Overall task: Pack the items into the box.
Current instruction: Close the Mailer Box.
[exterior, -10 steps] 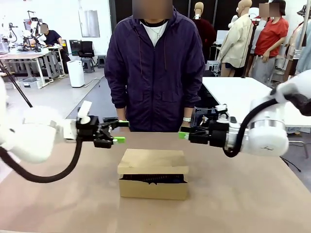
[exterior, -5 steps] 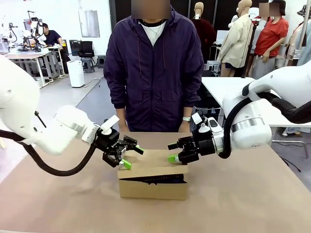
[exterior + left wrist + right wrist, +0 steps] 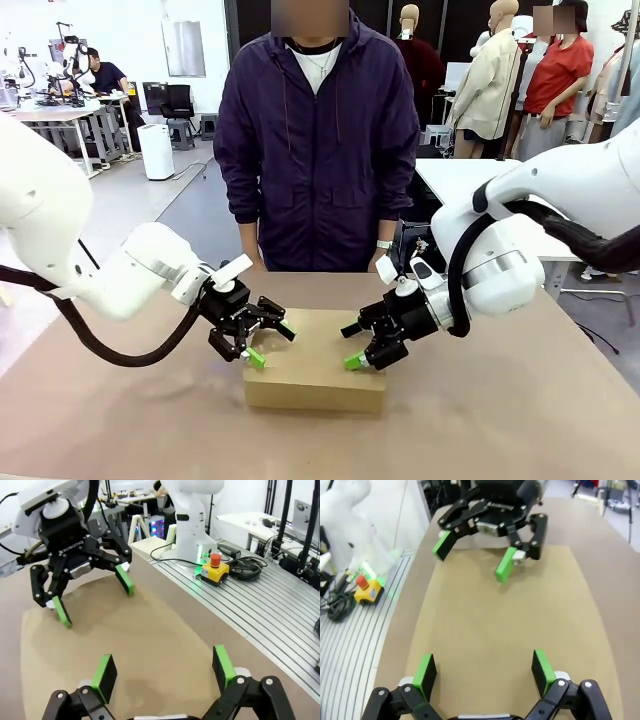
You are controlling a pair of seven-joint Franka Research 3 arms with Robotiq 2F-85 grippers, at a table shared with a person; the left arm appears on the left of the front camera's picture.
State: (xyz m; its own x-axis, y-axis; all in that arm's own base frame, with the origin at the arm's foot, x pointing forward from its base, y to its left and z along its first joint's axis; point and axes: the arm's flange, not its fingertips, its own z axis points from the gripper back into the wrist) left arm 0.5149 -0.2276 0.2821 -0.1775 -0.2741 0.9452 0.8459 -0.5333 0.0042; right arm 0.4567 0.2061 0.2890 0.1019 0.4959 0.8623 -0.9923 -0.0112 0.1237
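My two claws are down on the brown cardboard box [image 3: 314, 362]. The box sits on the brown table [image 3: 500, 420], near the middle, in front of the person in the dark purple jacket [image 3: 318, 140] who stands at the far side.

The flap lid [image 3: 316, 345] lies flat on top of the box. The box looks shut from the front. I cannot see inside it, so I cannot tell where the pouch, the knife or the little black thing are.

My left claw [image 3: 268, 342] comes in from the left side. Its two fingers are spread wide apart and hold nothing. One green pad [image 3: 256, 357] touches, or nearly touches, the lid near its left edge. From my left wrist I see my own green pads [image 3: 104, 671] low over the tan lid [image 3: 125, 645], with bare cardboard between them.

My right claw [image 3: 352, 343] comes in from the right side. Its fingers are spread wide too and grip nothing. Its lower green pad [image 3: 354, 361] is at the lid near the right side. From my right wrist I see the lid [image 3: 505, 625] under my pads [image 3: 540, 665], and my other claw [image 3: 476, 554] across from me at the far edge.

The two claws face each other over the lid, apart from one another.

A grey metal floor plate with a yellow box and red button [image 3: 215, 569] is beside the table.
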